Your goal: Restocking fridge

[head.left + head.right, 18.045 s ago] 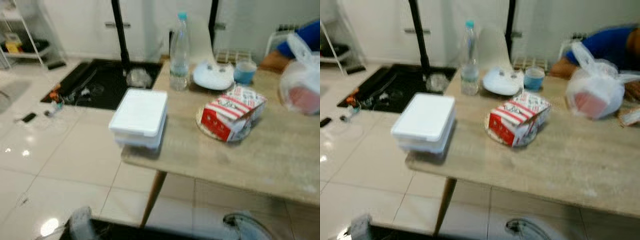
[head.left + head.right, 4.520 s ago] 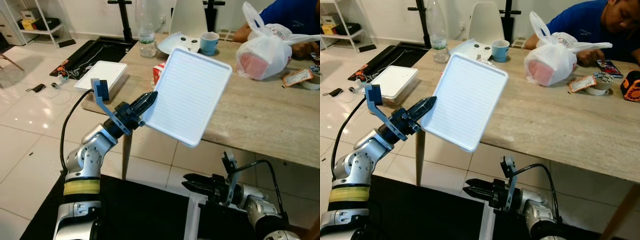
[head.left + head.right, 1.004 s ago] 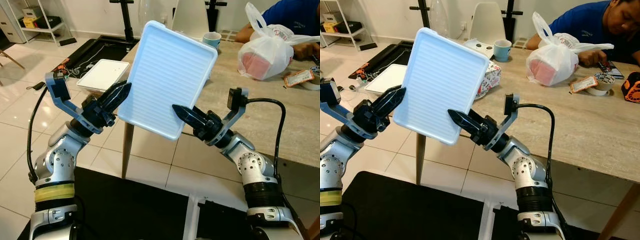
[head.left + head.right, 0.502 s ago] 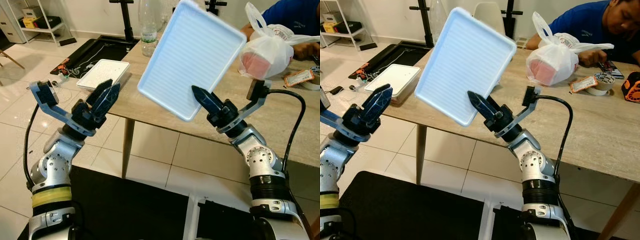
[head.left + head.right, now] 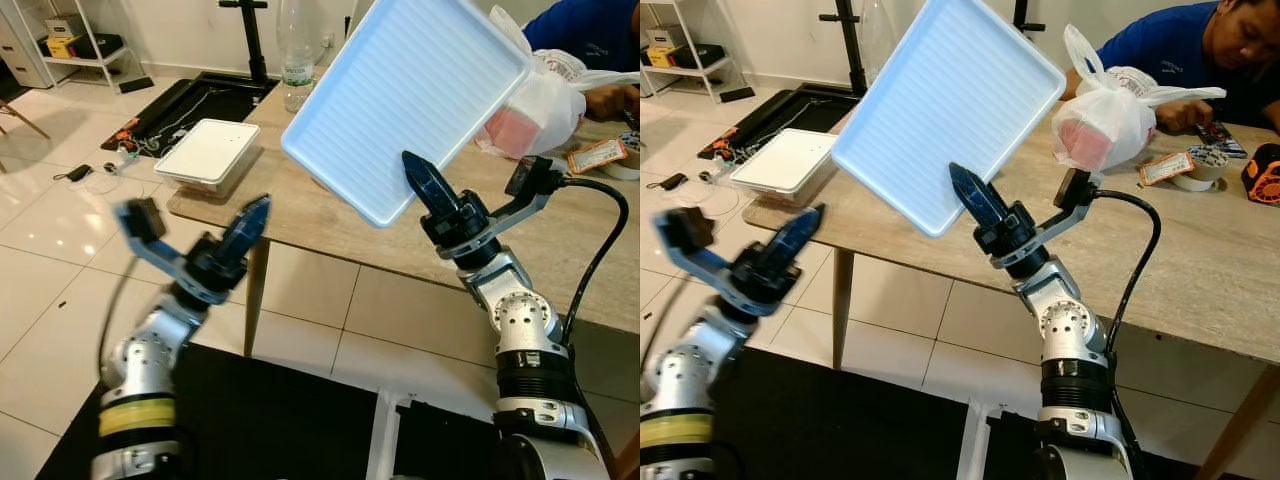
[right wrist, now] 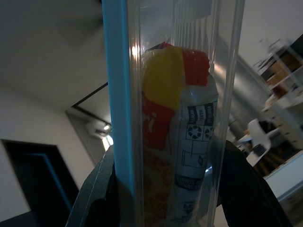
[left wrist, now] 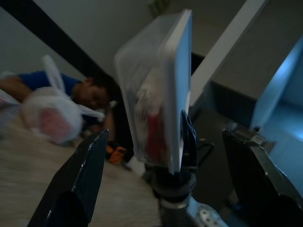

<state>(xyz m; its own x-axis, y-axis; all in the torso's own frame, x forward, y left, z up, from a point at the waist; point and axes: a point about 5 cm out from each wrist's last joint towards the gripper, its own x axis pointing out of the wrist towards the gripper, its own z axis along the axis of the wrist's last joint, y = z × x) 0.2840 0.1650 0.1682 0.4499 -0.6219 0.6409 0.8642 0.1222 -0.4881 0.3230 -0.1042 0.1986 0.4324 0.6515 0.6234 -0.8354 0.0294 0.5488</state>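
Left eye view: the right gripper [image 5: 424, 188], at centre right of the frame, is clamped on the lower edge of a pale blue lidded container [image 5: 405, 100], which is held high and tilted across the upper centre, in front of the wooden bench [image 5: 440, 235]. The left gripper [image 5: 245, 228], blurred at lower left, holds nothing; whether its fingers are apart or together cannot be told here. A second white container [image 5: 208, 152] rests on the bench's near left corner, with a clear water bottle [image 5: 295, 70] behind it. At upper right, a white plastic bag [image 5: 545, 95] sits on the bench beside a person in a blue shirt [image 5: 585, 30].

Right eye view: the same scene, with a cord [image 5: 1135, 260] looping from the right wrist.

Left wrist view: two black fingers [image 7: 78, 184] stand wide apart at the frame's edges; between them, farther off, the container appears edge-on, held by the right gripper.

Right wrist view: the container's clear wall fills the centre, pinched between the black fingers [image 6: 94, 194]; a red-and-yellow packet [image 6: 175, 137] shows inside.
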